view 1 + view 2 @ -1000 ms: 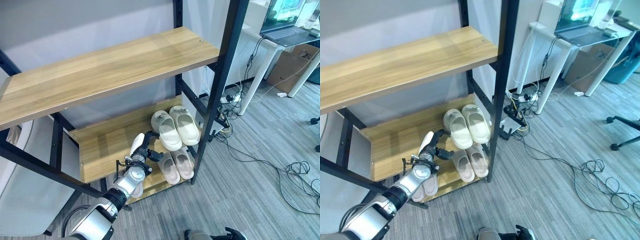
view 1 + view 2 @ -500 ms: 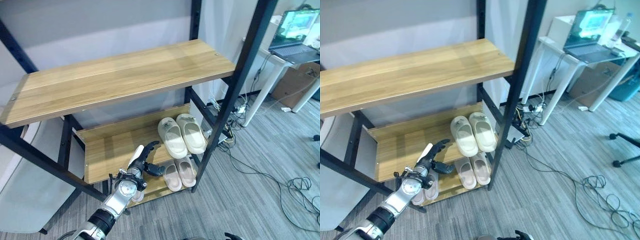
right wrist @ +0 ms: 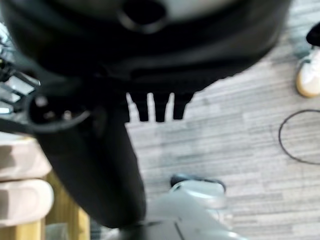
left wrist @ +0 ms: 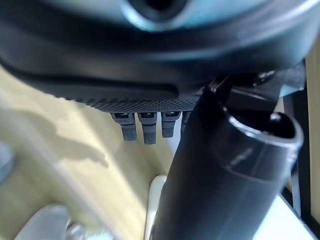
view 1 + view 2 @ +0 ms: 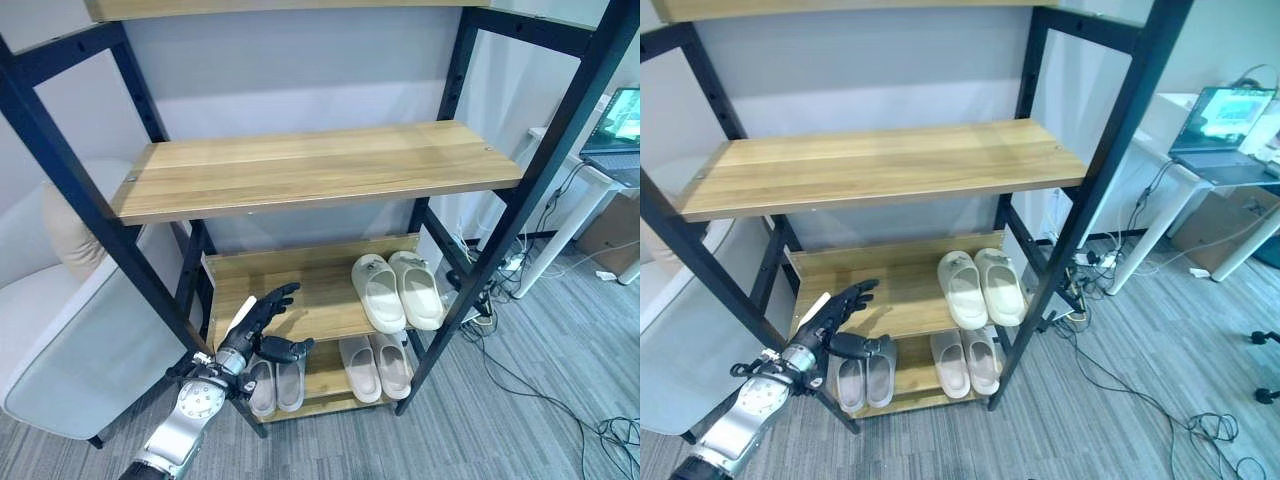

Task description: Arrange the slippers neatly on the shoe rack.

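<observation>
The left hand [image 5: 255, 327] hangs at the rack's [image 5: 320, 175] near-left corner, fingers spread and holding nothing, just above the grey slippers [image 5: 276, 384] on the bottom shelf [image 5: 322, 377]. Right of them sit the beige slippers [image 5: 375, 365], and one shelf up the white slippers [image 5: 402, 290], all paired. The risk: a careless sweep clips the black post or knocks the grey pair askew. The right hand [image 3: 115, 120] hangs over the floor, fingers straight and empty.

We seem to be in an office: grey carpet tiles [image 5: 1120, 420], a white desk [image 5: 1185, 165] carrying an open laptop [image 5: 1227, 125], cables [image 5: 1200, 425] trailing across the floor.
</observation>
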Controlling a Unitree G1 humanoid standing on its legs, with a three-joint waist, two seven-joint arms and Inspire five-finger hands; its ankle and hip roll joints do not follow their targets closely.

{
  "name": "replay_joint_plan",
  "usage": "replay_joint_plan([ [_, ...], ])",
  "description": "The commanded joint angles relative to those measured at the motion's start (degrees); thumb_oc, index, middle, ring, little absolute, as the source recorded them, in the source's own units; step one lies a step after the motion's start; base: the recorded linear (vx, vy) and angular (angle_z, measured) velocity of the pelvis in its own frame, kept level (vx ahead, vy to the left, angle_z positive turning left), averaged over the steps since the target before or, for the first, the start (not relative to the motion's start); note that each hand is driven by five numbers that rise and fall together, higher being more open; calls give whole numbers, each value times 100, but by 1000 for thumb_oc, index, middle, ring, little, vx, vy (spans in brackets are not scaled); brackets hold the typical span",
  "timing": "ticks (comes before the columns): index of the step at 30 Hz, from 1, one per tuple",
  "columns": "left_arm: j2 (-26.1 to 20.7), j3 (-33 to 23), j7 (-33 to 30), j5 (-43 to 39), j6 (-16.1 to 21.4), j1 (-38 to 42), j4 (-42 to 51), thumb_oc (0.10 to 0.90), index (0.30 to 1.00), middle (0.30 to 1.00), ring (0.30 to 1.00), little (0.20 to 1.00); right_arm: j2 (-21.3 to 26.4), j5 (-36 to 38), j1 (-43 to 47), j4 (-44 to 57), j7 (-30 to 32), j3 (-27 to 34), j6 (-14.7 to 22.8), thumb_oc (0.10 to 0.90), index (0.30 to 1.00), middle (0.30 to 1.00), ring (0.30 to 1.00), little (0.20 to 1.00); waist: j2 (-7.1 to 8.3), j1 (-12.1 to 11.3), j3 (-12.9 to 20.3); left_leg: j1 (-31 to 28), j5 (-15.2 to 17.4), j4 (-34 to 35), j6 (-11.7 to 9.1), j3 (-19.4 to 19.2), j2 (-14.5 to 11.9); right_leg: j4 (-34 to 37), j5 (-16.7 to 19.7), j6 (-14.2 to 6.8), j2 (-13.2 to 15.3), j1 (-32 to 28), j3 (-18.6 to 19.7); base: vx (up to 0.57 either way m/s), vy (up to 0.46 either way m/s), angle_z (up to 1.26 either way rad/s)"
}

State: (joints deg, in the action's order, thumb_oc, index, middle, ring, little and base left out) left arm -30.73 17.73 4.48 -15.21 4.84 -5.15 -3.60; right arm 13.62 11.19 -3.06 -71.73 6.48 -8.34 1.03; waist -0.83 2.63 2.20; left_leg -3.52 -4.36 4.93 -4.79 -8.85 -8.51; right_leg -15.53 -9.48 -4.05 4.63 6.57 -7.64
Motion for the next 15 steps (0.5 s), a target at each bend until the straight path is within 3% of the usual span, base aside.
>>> replay_joint_plan([
  [1,-364,-519,244,-306,458,5,883,800,900,900,900,900,-382,-294,135,-140,-213,-252,102,800,900,900,900,900,430,-51,51,44,621,7,204,133,558,2053,1267,-554,238,-750,-325,-16,35,3],
  [9,-613,-347,827,-893,313,-245,395,800,900,900,900,900,-237,-643,209,-151,-233,-322,61,800,900,900,900,900,442,-130,-5,69,625,7,268,223,657,2053,1346,-592,312,-757,-403,-17,49,12],
  [15,-239,-131,688,-491,229,-6,-1883,800,900,900,900,900,-239,-286,359,-118,-374,-356,79,800,900,900,900,900,453,-158,-23,126,626,7,307,221,714,2053,1415,-603,361,-694,-376,-13,41,-1],
])
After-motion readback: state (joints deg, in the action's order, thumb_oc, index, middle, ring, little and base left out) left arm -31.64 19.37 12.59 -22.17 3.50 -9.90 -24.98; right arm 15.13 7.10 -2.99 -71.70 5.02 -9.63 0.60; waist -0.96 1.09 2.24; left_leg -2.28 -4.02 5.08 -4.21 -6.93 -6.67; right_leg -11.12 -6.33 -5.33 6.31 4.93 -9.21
